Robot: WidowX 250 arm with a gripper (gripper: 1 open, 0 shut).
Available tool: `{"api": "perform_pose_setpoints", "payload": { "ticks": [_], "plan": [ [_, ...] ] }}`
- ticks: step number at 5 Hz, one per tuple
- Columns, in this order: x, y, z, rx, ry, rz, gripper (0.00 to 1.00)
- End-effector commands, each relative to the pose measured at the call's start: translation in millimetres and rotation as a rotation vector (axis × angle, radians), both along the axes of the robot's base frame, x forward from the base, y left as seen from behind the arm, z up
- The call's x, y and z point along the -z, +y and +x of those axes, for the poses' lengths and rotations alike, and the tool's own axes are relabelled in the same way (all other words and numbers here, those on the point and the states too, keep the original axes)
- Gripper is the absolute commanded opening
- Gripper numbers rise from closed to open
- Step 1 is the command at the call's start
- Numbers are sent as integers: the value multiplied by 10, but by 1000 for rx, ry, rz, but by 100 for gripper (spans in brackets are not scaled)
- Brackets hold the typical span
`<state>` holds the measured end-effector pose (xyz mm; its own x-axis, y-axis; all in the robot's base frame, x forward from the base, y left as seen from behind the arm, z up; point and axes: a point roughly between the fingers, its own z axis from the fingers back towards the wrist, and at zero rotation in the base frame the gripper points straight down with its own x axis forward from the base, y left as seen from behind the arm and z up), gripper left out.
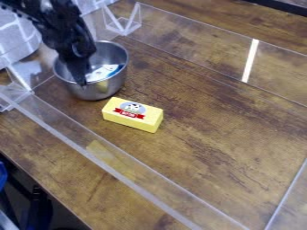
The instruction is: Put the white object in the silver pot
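The silver pot [106,87] stands at the back left of the wooden table. My dark gripper [75,70] reaches down from the upper left, and its tips overlap the pot's front rim from above, left of centre. The jaws look shut. A pale patch shows at the tips against the steel. It is too blurred to say whether that is the white object or a reflection, so I cannot place the white object for certain.
A yellow block [132,115] with a red label lies just right of and in front of the pot. Clear plastic walls [72,135] fence the work area along the front and left. A pale cloth with a white brick pattern hangs behind and left of the pot.
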<state>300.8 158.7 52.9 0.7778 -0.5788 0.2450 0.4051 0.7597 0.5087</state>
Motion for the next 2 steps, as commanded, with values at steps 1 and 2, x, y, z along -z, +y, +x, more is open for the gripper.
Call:
{"api": "perform_pose_setpoints", "payload": {
  "ticks": [1, 2],
  "plan": [
    [-48, -23, 85, 12, -34, 8, 0],
    [-14, -53, 107, 16, -30, 3, 0]
  ]
}}
